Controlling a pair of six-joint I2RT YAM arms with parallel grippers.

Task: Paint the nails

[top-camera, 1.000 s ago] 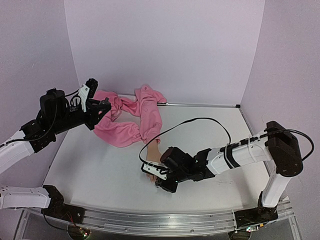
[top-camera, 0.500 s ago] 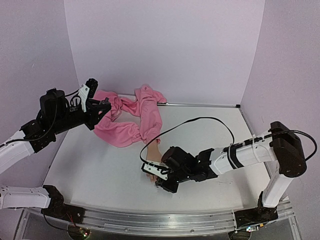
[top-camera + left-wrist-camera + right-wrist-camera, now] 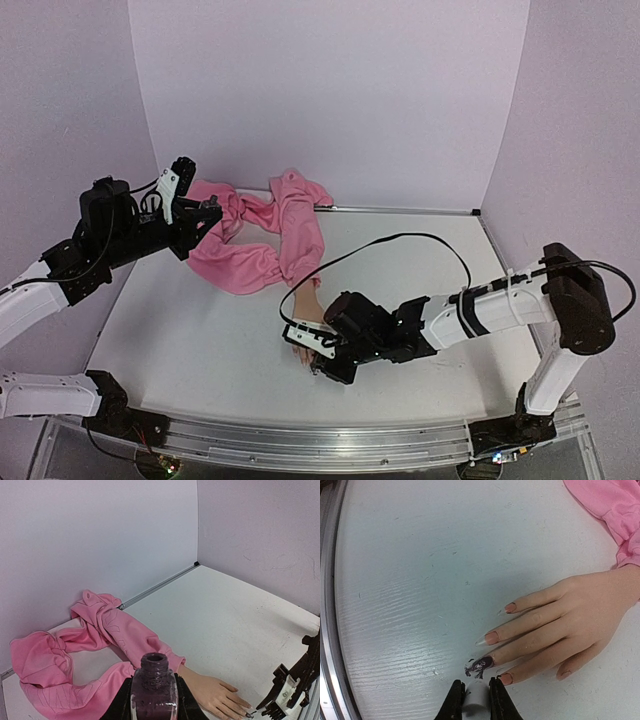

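A pale mannequin hand [image 3: 570, 615] lies flat on the white table, its wrist in a pink sleeve [image 3: 615, 510]; it also shows in the top view [image 3: 308, 331] and the left wrist view [image 3: 215, 695]. One nail [image 3: 484, 663] is dark purple, with smears on the table beside it; the other nails [image 3: 492, 638] are skin-toned. My right gripper [image 3: 476, 695] is shut on a white brush cap, its tip right at the dark nail. My left gripper [image 3: 152, 705] is shut on an open purple polish bottle [image 3: 153, 685], held high at the back left [image 3: 185, 215].
The pink cloth [image 3: 270, 235] lies bunched against the back wall. A black cable [image 3: 400, 245] loops over the table behind the right arm. A metal rail [image 3: 300, 440] runs along the near edge.
The right gripper has barely moved at the hand's fingertips. The left arm has not moved.
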